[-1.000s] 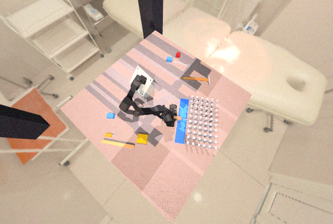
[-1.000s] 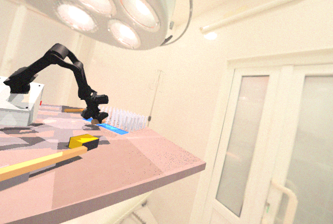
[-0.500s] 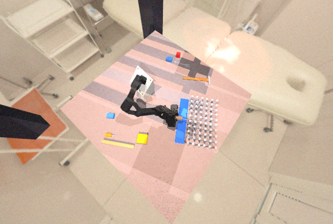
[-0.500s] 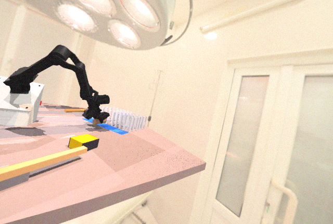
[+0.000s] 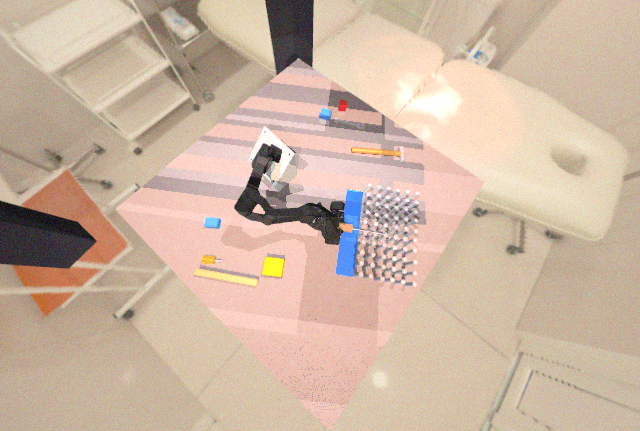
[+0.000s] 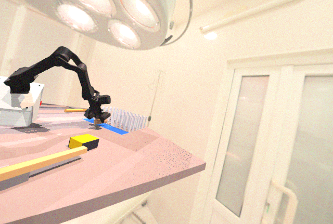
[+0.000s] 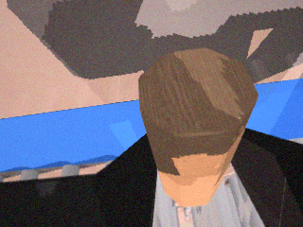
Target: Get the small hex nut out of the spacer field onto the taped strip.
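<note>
My gripper is shut on the wooden handle of a thin tool, low over the blue taped strip. The tool's thin pale shaft reaches from the handle in among the standing metal spacers; its far tip is too small to tell. The spacers seen look upright. The hex nut cannot be made out in any view. Whether the shaft touches a spacer cannot be told.
A hammer lies beyond the strip's far end. A yellow block, a wooden bar and an orange-handled tool lie on the other side. Blue blocks and a red block lie farther off.
</note>
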Robot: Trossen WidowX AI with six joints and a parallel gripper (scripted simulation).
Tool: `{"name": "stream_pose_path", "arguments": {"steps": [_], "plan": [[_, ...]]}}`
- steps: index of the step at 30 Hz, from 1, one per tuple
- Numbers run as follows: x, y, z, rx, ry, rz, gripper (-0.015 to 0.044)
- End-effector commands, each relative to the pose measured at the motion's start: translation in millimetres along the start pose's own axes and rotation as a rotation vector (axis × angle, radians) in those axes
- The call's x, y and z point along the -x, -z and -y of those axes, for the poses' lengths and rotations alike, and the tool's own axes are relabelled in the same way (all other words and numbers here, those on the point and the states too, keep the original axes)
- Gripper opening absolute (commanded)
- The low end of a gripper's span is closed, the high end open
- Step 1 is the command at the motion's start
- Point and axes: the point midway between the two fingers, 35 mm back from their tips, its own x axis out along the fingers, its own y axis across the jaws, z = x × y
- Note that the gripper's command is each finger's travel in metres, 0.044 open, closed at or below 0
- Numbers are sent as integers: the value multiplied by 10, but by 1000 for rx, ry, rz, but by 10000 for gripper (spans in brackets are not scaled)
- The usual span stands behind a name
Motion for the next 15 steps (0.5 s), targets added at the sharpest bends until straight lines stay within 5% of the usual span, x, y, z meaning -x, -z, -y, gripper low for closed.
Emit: {"name": "stream_pose_path", "arguments": {"steps": [1, 15], "plan": [[-2, 56, -15, -3, -5, -7, 0], [-55, 65, -11, -3, -5, -7, 0]]}}
